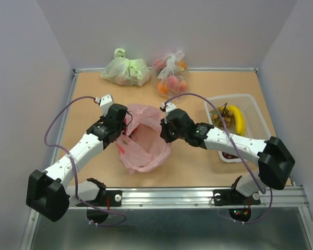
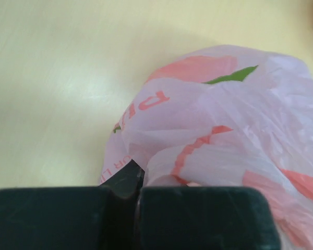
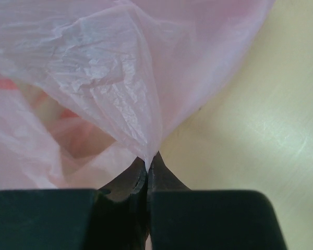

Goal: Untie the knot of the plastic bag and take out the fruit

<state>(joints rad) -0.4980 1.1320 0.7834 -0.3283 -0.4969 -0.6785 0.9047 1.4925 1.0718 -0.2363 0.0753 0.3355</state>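
The pink plastic bag (image 1: 143, 140) lies mid-table with its mouth spread open between my two grippers. No knot shows. My left gripper (image 1: 124, 126) is shut on the bag's left rim; in the left wrist view (image 2: 137, 177) the film (image 2: 224, 135) bunches right at its closed tips. My right gripper (image 1: 164, 130) is shut on the right rim; in the right wrist view (image 3: 148, 160) a pleat of pink film (image 3: 120, 88) runs into its closed tips. A yellow banana (image 1: 237, 119) and dark grapes (image 1: 221, 117) lie in a white basket (image 1: 255, 112). The pink bag looks empty.
A pale green bag (image 1: 126, 70) and a clear bag of orange-red fruit (image 1: 171, 73) sit at the back edge. The white basket stands at the right, partly under my right arm. Walls close in on three sides.
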